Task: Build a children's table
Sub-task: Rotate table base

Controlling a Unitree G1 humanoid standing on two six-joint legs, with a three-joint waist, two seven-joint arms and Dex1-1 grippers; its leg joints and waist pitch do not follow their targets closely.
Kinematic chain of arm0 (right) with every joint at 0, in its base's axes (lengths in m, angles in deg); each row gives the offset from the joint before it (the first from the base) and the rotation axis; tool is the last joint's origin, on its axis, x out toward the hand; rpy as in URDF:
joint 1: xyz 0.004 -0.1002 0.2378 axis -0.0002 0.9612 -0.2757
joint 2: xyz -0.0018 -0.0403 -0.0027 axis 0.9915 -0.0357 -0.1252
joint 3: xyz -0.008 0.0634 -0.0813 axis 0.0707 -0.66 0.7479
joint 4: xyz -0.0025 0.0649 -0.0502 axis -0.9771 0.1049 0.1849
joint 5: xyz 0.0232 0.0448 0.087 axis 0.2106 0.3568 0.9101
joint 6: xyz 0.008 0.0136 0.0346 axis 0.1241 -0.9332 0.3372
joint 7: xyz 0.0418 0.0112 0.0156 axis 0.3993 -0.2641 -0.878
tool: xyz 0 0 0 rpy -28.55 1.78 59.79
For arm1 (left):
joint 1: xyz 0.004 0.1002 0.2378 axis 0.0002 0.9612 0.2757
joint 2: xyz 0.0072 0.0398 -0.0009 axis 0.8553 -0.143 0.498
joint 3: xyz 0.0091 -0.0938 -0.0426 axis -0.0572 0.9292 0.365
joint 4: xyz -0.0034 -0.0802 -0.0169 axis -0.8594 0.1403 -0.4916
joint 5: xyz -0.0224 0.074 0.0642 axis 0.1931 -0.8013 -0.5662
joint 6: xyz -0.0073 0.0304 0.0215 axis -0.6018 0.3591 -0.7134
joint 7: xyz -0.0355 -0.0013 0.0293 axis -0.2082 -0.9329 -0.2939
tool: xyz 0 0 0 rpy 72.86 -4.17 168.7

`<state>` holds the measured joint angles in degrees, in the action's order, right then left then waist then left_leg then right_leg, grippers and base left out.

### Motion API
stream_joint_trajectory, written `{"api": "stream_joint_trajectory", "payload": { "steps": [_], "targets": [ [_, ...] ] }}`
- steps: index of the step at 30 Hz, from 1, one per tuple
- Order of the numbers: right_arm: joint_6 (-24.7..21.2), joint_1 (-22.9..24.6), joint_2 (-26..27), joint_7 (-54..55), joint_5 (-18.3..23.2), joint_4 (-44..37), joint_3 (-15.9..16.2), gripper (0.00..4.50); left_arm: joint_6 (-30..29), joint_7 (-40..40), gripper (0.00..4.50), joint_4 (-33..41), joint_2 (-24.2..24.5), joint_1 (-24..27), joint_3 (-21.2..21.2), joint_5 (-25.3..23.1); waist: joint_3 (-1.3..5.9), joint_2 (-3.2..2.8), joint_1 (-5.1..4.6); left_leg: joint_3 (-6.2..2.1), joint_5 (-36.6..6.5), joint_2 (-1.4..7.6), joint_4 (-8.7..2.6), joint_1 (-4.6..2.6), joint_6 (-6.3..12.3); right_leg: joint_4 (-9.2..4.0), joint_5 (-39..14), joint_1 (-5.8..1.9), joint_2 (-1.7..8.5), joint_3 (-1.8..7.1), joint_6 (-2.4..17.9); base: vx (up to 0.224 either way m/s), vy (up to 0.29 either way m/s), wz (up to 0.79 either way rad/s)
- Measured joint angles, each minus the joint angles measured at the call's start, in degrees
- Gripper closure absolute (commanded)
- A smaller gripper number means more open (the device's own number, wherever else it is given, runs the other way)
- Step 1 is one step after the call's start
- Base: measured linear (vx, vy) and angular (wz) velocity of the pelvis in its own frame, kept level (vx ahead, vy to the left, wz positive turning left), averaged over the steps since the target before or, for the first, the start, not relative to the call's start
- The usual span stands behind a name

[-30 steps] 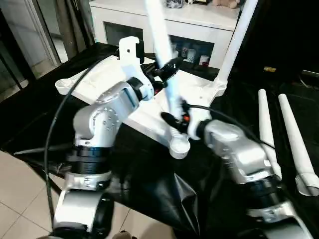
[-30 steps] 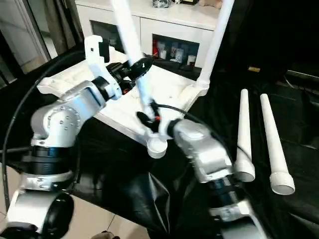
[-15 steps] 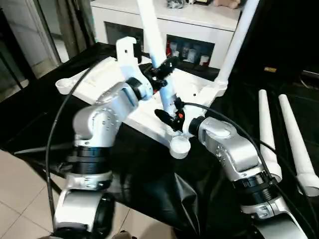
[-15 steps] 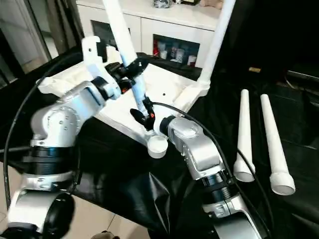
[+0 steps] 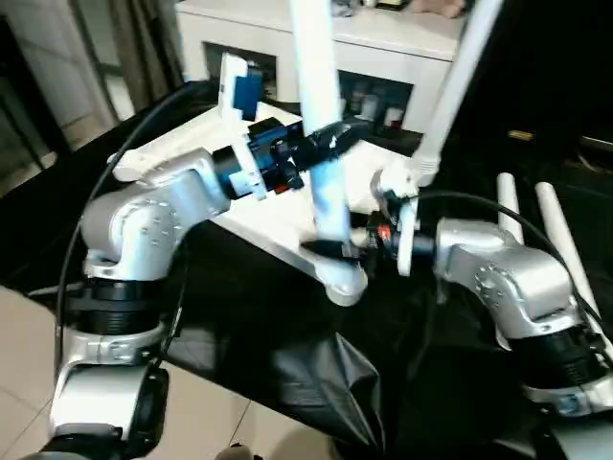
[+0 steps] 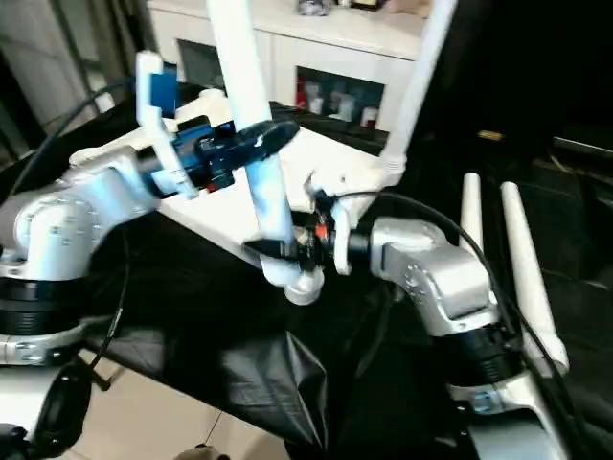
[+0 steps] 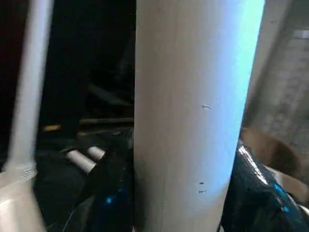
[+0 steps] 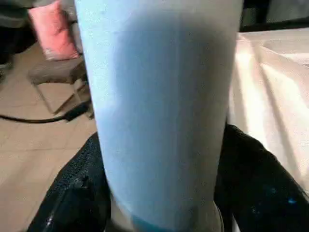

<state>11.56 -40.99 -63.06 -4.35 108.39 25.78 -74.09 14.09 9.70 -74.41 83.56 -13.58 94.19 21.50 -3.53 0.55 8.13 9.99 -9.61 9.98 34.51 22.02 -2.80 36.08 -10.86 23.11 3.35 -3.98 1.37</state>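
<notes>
The white tube leg (image 5: 321, 144) stands upright over the tabletop's (image 5: 278, 216) near corner socket (image 5: 343, 278). The left gripper (image 5: 330, 144) clasps its middle; the right gripper (image 5: 330, 249) holds it just above the socket.

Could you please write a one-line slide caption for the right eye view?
Both black two-fingered grippers, left and right, clasp a long white tapered tube leg over the tabletop's near corner socket.

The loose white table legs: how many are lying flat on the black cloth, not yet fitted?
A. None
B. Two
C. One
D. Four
B. Two loose legs lie side by side on the black cloth by the robot's right arm, while another leg stands in the tabletop and a fourth is upright between both grippers.
</notes>
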Motion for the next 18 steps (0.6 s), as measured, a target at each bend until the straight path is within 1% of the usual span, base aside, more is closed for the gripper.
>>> {"api": "stream_joint_trajectory", "payload": {
  "steps": [2,3,4,6,9,11,12,13,14,15,17,18],
  "targets": [
    [-0.8,0.0,-0.1,-0.7,0.7,-0.7,0.1,1.8,-0.3,1.2,2.66,0.0,0.6,0.0,0.2,0.8,0.0,0.0,0.05,0.0,0.0,0.0,0.0,-0.01,-0.01,0.02,0.0,-0.01,0.0,0.0,0.0,0.0,0.0,0.0],
    [-1.0,0.0,-0.1,-0.7,1.2,-0.8,0.1,2.02,-0.5,1.3,2.66,0.0,0.7,0.0,0.2,1.1,0.0,0.0,0.1,0.0,0.1,0.0,0.01,0.0,0.04,0.03,0.0,-0.01,0.0,0.0,0.0,0.0,0.0,0.0],
    [-1.2,0.0,0.0,-0.7,1.4,-0.8,0.1,2.02,-0.6,1.5,2.66,0.0,0.8,0.0,0.3,1.3,0.0,0.0,0.09,0.0,0.1,0.0,0.02,0.01,0.04,0.02,0.0,-0.01,0.0,0.01,0.0,0.0,0.0,0.0],
    [-1.4,0.0,0.2,-0.7,1.5,-1.5,0.1,2.19,-0.8,1.5,2.66,0.0,0.9,0.0,0.6,1.6,0.0,0.0,0.12,0.0,0.1,0.0,0.04,0.02,0.04,0.03,0.0,-0.01,0.0,0.0,0.0,0.0,0.0,0.0],
    [-1.9,0.0,0.5,-0.4,1.5,-1.6,0.1,2.29,-0.5,1.6,2.66,0.0,0.8,0.2,0.7,1.5,0.01,0.02,0.21,0.0,0.1,0.0,0.04,0.03,0.04,0.03,0.0,-0.01,0.0,0.0,0.0,0.0,0.0,0.0],
    [-1.9,0.0,0.6,0.4,1.5,-1.5,-0.1,2.31,0.3,-0.6,2.66,-0.5,-0.6,0.1,0.6,0.4,0.02,0.06,0.28,0.0,0.1,0.0,0.05,0.03,0.04,0.02,0.0,-0.03,0.0,0.0,0.0,0.0,0.0,0.0],
    [-1.9,0.0,0.8,0.8,1.4,-1.3,-0.1,2.33,0.5,-2.2,2.31,-1.3,-1.4,-0.1,0.6,-0.2,0.02,0.09,0.32,0.0,0.1,0.0,0.05,0.02,0.05,0.02,0.0,-0.04,0.0,0.0,0.0,0.0,0.0,0.0],
    [-1.9,-0.1,1.2,2.0,1.1,-0.4,-0.3,2.36,0.6,-4.8,2.1,-2.8,-2.3,-0.7,0.5,-1.3,0.03,0.11,0.29,0.0,0.1,0.0,0.07,0.02,0.07,0.02,0.0,-0.05,0.0,0.0,0.0,0.0,0.0,0.0],
    [-2.0,-0.1,1.5,2.9,0.9,0.3,-0.6,2.36,0.8,-6.7,2.1,-3.3,-2.8,-1.0,0.5,-2.2,0.03,0.12,0.25,0.0,0.1,0.0,0.08,0.03,0.08,0.03,0.0,-0.04,0.0,0.0,0.0,0.0,0.0,0.0],
    [-2.1,0.0,1.5,4.1,0.2,1.1,-0.9,2.43,1.2,-9.4,1.94,-3.7,-3.0,-1.1,0.6,-3.8,0.02,0.13,0.23,0.0,0.1,0.0,0.08,0.04,0.08,0.02,0.0,-0.04,0.0,0.01,0.0,0.0,0.0,0.0],
    [-2.1,0.0,1.5,5.4,-0.5,2.1,-1.4,2.46,2.0,-13.1,1.79,-4.6,-3.3,-1.3,0.7,-5.9,0.01,0.15,0.13,0.0,0.1,0.0,0.07,0.03,0.07,0.02,0.0,-0.04,0.0,0.0,0.0,0.0,0.0,0.0],
    [-2.3,0.0,1.6,6.2,-1.0,2.4,-1.5,2.47,2.3,-15.5,1.99,-4.8,-3.8,-1.3,0.7,-6.8,0.0,0.16,0.1,0.0,0.1,0.0,0.06,0.04,0.07,0.02,0.0,-0.03,0.0,0.0,0.0,0.0,0.0,0.0]
  ]
}}
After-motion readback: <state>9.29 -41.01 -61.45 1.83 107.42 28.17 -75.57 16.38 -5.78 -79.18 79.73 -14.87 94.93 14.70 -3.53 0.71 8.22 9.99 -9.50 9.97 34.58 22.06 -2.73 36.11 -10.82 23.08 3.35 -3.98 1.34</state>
